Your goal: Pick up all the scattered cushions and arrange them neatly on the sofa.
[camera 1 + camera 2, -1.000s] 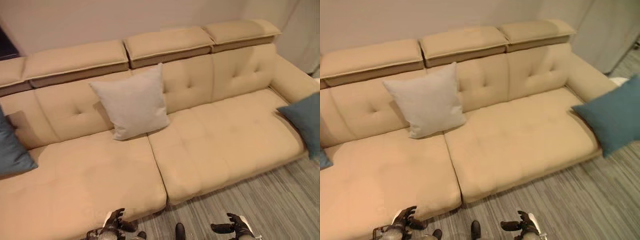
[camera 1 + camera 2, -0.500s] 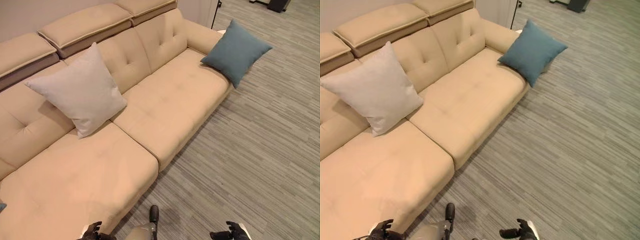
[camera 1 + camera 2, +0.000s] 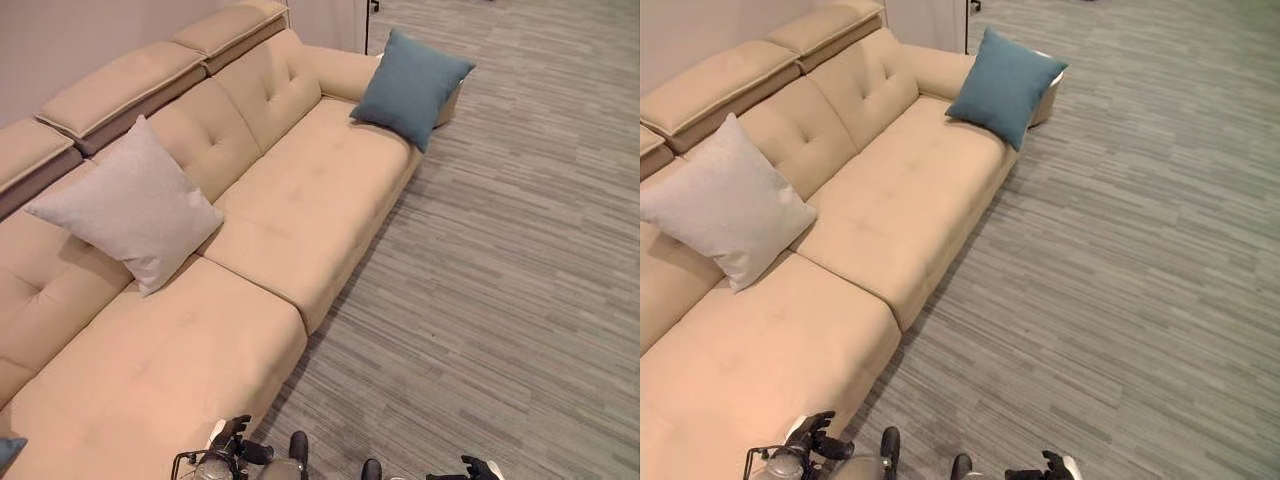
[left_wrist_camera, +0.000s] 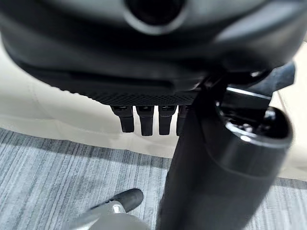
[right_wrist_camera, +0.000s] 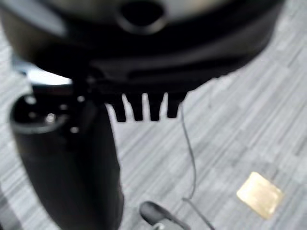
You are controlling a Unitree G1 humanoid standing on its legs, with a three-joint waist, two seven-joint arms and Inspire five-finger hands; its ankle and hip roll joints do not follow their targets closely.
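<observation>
A long beige sofa (image 3: 300, 200) runs from lower left to upper middle. A light grey cushion (image 3: 125, 205) leans upright against its backrest. A teal blue cushion (image 3: 410, 85) leans on the sofa's far armrest, partly hanging over the seat's end. A corner of another blue cushion (image 3: 8, 450) peeks in at the near left end of the seat. My left hand (image 3: 230, 450) hangs low by the sofa's front edge, fingers (image 4: 144, 120) relaxed and empty. My right hand (image 3: 478, 468) hangs low over the floor, fingers (image 5: 144, 108) relaxed, holding nothing.
Grey striped carpet (image 3: 500, 250) spreads wide to the right of the sofa. A pale round object (image 3: 1048, 85) sits behind the teal cushion at the sofa's far end. A small brass floor plate (image 5: 259, 194) lies below my right hand.
The camera has swung to the right, so the whole picture shifted: the sofa now lies left and more carpet shows. The cushions have not moved. Both hands stay low and empty.
</observation>
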